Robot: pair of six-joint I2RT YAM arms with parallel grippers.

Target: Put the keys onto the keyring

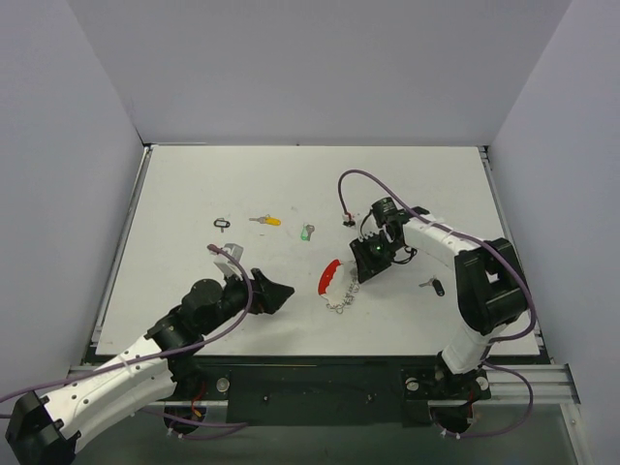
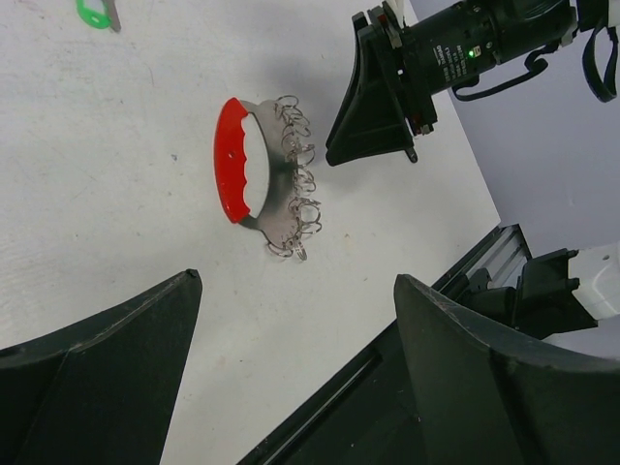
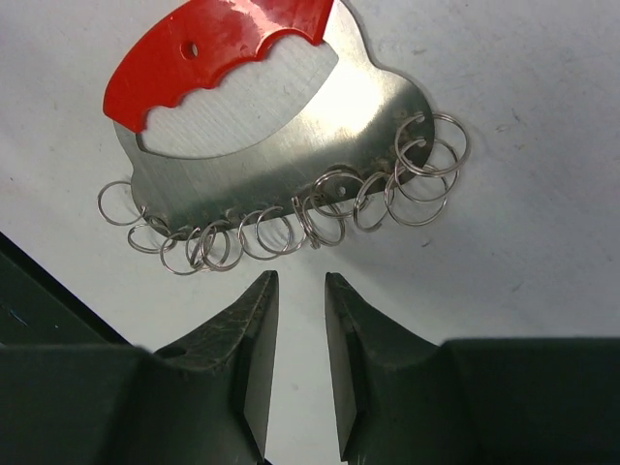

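While I watch the top view, the keyring [image 1: 336, 281] lies flat near the middle of the white table [image 1: 194, 194], a little toward the near edge. It is a curved red plastic band with a wavy inner edge and one small hole, fixed to a flat, shiny metal plate in crescent shape. A row of thin wire rings hangs along the plate's outer edge. Its long axis runs diagonally, from near-left to far-right; the red band faces the left edge and the rings face the right.

My right gripper [image 3: 295, 358] hovers just beside the ring row, its black, smooth fingers pointing at it. Only a narrow gap remains between them and nothing is inside. My left gripper [image 2: 295, 368] is spread wide and empty, near the keyring on its left side, not touching.

Four keys lie apart from the keyring: a black-tagged key [image 1: 223, 223], a yellow-tagged key [image 1: 268, 221] and a green-tagged key [image 1: 307, 232] in a line further back, and another black-tagged key [image 1: 435, 286] toward the right edge.
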